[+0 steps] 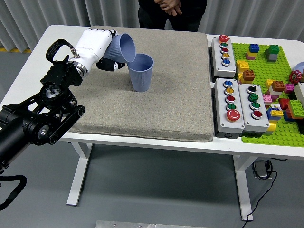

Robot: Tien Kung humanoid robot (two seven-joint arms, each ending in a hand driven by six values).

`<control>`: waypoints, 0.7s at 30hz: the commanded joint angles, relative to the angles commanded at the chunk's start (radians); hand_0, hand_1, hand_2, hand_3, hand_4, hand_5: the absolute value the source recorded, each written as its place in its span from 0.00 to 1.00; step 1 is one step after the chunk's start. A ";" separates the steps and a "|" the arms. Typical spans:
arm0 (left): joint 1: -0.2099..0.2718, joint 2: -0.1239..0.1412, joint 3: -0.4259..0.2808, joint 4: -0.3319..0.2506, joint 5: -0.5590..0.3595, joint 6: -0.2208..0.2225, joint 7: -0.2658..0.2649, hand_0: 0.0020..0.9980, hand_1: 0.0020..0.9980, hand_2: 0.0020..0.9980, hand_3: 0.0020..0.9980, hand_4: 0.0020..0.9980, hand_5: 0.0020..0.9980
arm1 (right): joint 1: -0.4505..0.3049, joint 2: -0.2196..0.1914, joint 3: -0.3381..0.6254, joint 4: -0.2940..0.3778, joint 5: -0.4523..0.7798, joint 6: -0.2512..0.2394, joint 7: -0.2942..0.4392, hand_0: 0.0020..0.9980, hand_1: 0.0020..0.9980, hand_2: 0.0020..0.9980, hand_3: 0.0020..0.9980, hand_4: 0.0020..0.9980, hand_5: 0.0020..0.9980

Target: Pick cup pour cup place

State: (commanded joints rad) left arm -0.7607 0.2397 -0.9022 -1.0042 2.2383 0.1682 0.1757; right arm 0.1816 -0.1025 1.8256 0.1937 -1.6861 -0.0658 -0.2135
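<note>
Over grey mat [156, 104], left robot hand [97, 45] tips cup [121, 49].

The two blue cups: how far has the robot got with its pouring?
Picking looks done: the left hand grips the tilted cup. Pouring is in hand, its mouth tipped over the upright cup on the grey mat. Setting the tilted cup down is left.

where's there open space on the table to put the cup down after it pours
The mat is bare in front of and right of the standing cup, up to the button boxes. The left hand holds the tilted cup over the mat's far left. The green baseplate is crowded with bricks.
</note>
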 joint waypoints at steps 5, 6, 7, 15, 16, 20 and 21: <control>-0.013 0.002 0.018 0.011 0.021 -0.002 0.008 0.52 0.50 0.55 0.55 0.79 0.23 | 0.000 -0.001 0.000 0.000 0.001 0.000 0.001 0.70 0.69 0.63 0.60 0.06 0.37; -0.017 0.003 0.024 0.015 0.020 -0.004 0.008 0.52 0.50 0.55 0.55 0.79 0.23 | 0.000 -0.001 -0.001 -0.001 0.002 0.000 0.001 0.70 0.69 0.63 0.60 0.07 0.37; -0.018 0.004 0.026 0.017 0.018 -0.005 0.009 0.52 0.50 0.55 0.55 0.79 0.23 | 0.000 -0.001 -0.002 -0.001 0.003 0.000 0.001 0.70 0.69 0.63 0.60 0.07 0.37; -0.038 0.018 0.065 0.020 0.031 -0.009 0.037 0.52 0.50 0.55 0.55 0.79 0.24 | 0.001 -0.002 -0.001 0.000 0.001 0.001 0.001 0.70 0.69 0.63 0.60 0.07 0.37; -0.041 0.022 0.073 0.020 0.031 -0.011 0.045 0.52 0.50 0.55 0.55 0.79 0.24 | 0.001 -0.002 -0.002 0.000 0.001 0.001 0.001 0.70 0.69 0.63 0.60 0.07 0.37; -0.049 0.031 0.089 0.018 0.031 -0.017 0.052 0.52 0.49 0.55 0.55 0.79 0.24 | 0.000 -0.002 -0.001 0.000 -0.001 0.001 0.000 0.70 0.69 0.63 0.60 0.07 0.37; -0.051 0.034 0.095 0.017 0.031 -0.017 0.051 0.52 0.49 0.55 0.55 0.79 0.24 | -0.001 -0.001 0.001 0.001 -0.004 0.001 -0.001 0.70 0.69 0.63 0.60 0.07 0.37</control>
State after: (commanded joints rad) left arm -0.8118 0.2737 -0.8073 -0.9871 2.2689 0.1508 0.2271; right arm 0.1806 -0.1039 1.8268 0.1945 -1.6898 -0.0645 -0.2149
